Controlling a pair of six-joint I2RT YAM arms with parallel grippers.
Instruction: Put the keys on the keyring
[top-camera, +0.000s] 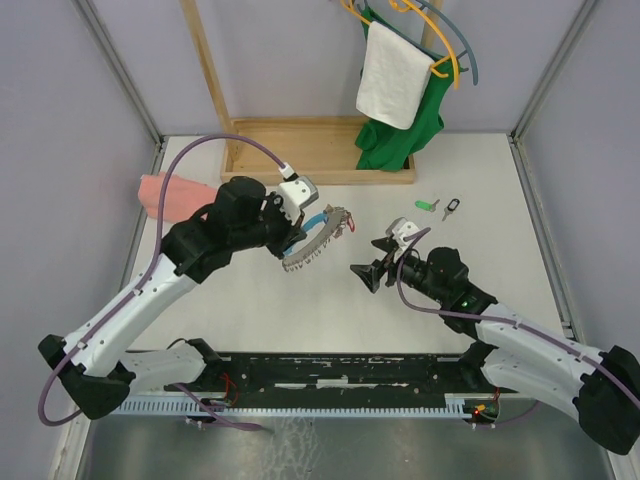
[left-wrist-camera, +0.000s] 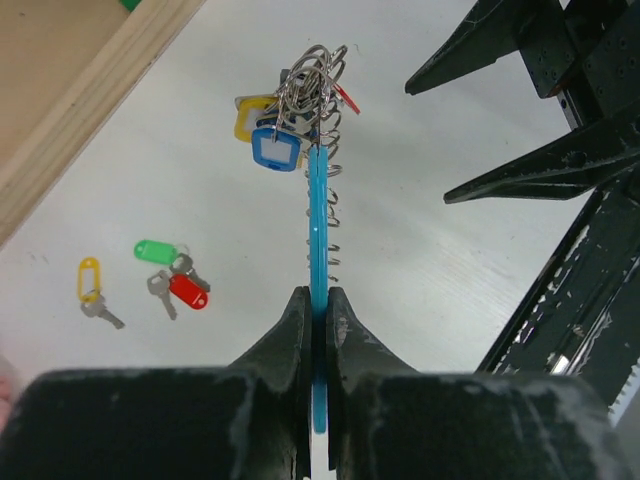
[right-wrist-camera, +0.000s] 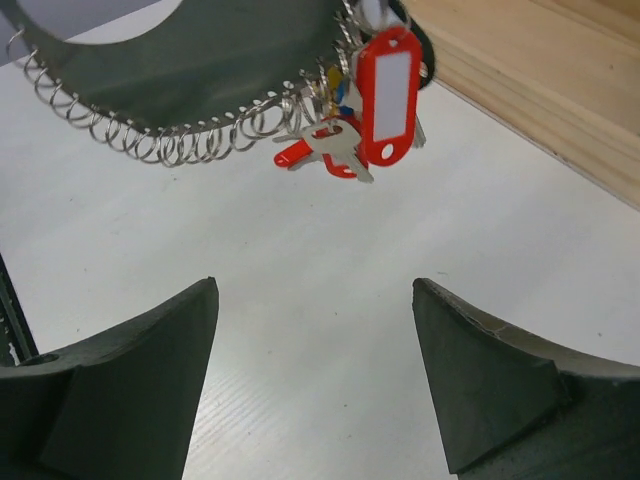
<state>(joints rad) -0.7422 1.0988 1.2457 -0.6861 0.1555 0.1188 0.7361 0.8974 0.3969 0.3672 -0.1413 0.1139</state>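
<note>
Two arms in play. Clamping left gripper (left-wrist-camera: 313, 300) tight on the blue strip (left-wrist-camera: 316, 230) of the keyring (left-wrist-camera: 300, 110), edge-on, bunch pointing away. Holding right gripper (right-wrist-camera: 315, 300) wide apart, empty, just under the coil (right-wrist-camera: 150, 140). Seeing red-tagged key (right-wrist-camera: 388, 95) hanging in the bunch; can't tell if fully threaded. Leaving loose keys (left-wrist-camera: 188, 291) on the table (left-wrist-camera: 180, 170), well apart from both. Risking: strip pivoting in that thin pinch, snagging coil w/ a fingertip, shaking the red key off if only half on.

Room low, clutter behind.
Bare white tabletop (top-camera: 300, 320) stretched open beneath the suspended light-blue plastic and grey-chain keyring (top-camera: 318, 238); the pale wooden frame (top-camera: 300, 150) blocked the rear (pink cloth (top-camera: 165, 195) left), small loose tagged keys (top-camera: 427, 206) lay right.
</note>
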